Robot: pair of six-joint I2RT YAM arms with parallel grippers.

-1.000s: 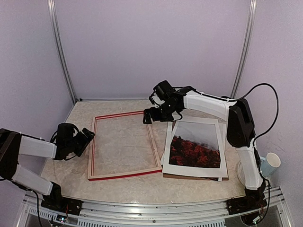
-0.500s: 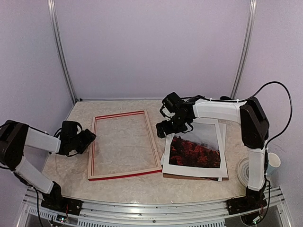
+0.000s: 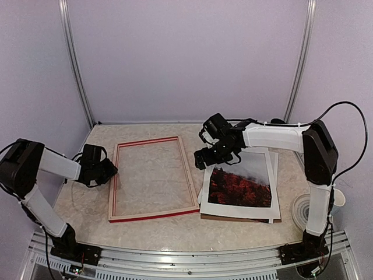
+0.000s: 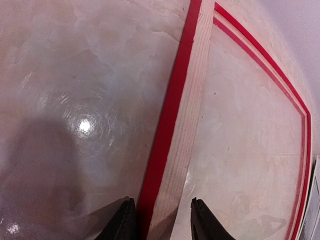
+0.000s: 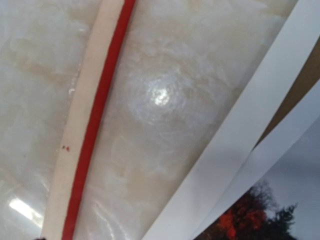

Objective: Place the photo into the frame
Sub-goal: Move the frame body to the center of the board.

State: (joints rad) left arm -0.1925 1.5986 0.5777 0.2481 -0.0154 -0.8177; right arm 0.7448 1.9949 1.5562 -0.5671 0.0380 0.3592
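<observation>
Astride frame (image 4: 186,115) left edge, left hand (image 4: 160,222)

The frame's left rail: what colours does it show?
The frame has a bright red outer edge and pale wood-grain face; left wrist view shows it best.

The thin red frame (image 3: 154,214) lies flat and empty, left of centre. The white-bordered autumn photo (image 3: 240,185) lies face-up just right of it.

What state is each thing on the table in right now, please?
Thin red rectangular wooden frame: flat on the table, empty.
Autumn-trees paper photo with white border: flat, outside the frame.
Brown hardboard panel: flat beneath the photo.
Left gripper: fingers straddling the frame's left rail, grip unclear.
Right gripper: open, holding nothing.
</observation>
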